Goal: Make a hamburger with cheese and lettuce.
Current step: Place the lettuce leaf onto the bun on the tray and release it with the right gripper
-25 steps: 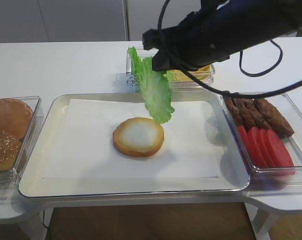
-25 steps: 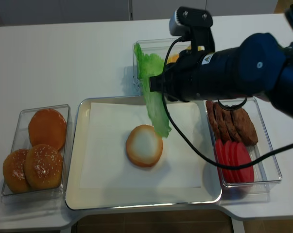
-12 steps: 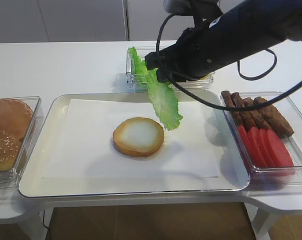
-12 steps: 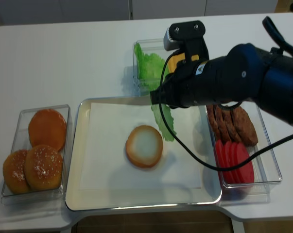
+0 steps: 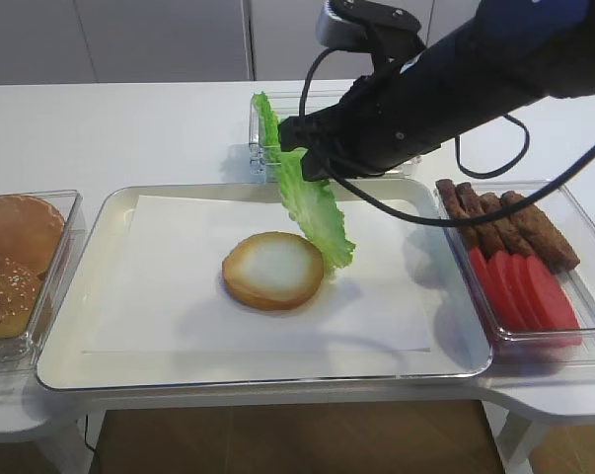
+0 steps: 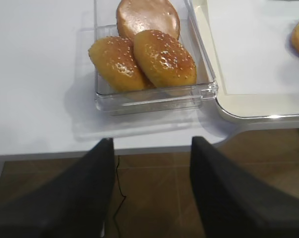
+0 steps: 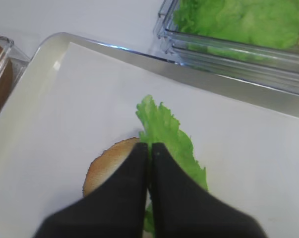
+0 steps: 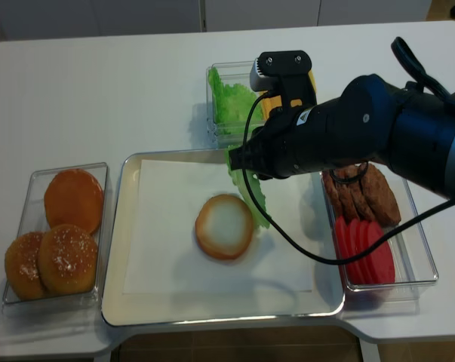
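right hand (image 7: 149,148) pinches the lettuce (image 5: 315,211), dangling it beside the hamburger (image 5: 272,270) on the tray (image 5: 100,326).

Lettuce (image 5: 317,212) hangs over hamburger (image 5: 271,270); paper (image 5: 159,286) leftward open.

A white table (image 8: 99,83) with rounded corners fills most of each overhead view, its smooth top evenly lit with only soft, faint shadows. Behind its far edge stands a pale grey-white wall or cabinet front (image 5: 119,39), split by thin vertical seams into flat panels. Below the near edge of the table, a brown floor (image 6: 149,193) with faint tile joints shows, and a thin dark cable (image 6: 118,191) trails down across it. A white table leg (image 5: 519,439) angles down at the lower right.
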Controlling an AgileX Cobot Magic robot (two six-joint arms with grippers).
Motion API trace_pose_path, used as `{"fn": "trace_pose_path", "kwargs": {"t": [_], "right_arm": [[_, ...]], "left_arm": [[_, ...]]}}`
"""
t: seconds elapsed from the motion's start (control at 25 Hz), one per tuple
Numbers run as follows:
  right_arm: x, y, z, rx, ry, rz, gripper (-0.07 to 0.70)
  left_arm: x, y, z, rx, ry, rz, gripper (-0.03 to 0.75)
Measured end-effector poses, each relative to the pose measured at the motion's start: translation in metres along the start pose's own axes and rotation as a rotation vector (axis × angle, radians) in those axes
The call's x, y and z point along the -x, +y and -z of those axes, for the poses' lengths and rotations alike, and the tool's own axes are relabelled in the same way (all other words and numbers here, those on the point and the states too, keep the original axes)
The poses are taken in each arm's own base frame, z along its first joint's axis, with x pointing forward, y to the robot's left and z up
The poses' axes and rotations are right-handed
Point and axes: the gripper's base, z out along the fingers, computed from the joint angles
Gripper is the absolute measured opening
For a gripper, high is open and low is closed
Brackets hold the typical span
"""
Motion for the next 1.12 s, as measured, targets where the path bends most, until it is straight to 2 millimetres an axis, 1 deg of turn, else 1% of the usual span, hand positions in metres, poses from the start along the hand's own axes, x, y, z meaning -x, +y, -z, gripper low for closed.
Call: {"fn": "trace_pose_path", "kwargs": {"t": [0.24, 0.48, 0.88, 1.12], "right_arm": [[-0.002, 0.004, -0.001, 0.048, 0.018, -0.094, 0.003], [-0.008, 0.004, -0.013, 0.079, 0.071, -0.171, 0.003], [-0.014, 0.011, -0.024, 0.191, 0.125, -0.290, 0.003], [-0.016, 0.012, -0.027, 0.215, 0.139, -0.284, 0.003]], "left_arm": [[0.000, 0.000, 0.000, 0.000, 0.000, 0.000, 0.369], [0.000, 0.000, 0.000, 0.000, 0.000, 0.000, 0.369], [0.000, 0.000, 0.000, 0.000, 0.000, 0.000, 0.369], [0.000, 0.000, 0.000, 0.000, 0.000, 0.000, 0.369]]}}
